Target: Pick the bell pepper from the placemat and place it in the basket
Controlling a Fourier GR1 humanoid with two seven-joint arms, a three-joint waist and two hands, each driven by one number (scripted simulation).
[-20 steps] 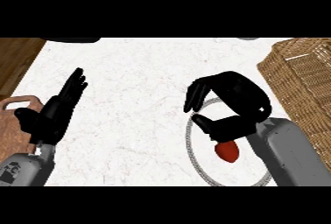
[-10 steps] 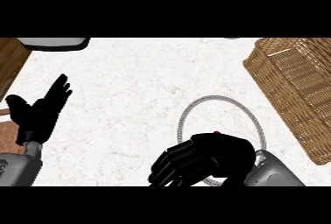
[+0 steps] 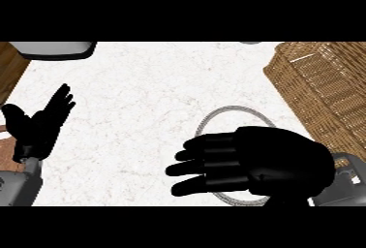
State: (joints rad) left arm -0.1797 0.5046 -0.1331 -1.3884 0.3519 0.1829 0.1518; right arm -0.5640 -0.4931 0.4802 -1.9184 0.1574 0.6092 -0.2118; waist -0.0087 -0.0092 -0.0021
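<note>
Right hand (image 3: 275,164) curled over round placemat (image 3: 230,112), wicker basket (image 3: 325,92) at right, left hand (image 3: 39,126) resting open at left

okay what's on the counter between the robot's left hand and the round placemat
Nothing: in the head view, only bare white marbled counter lies between the open left hand and the placemat. The right hand covers most of the placemat.

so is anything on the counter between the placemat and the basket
Nothing visible does: bare white counter lies between the round placemat and the wicker basket at the right. The right hand covers most of the placemat, and the bell pepper is not visible.
</note>
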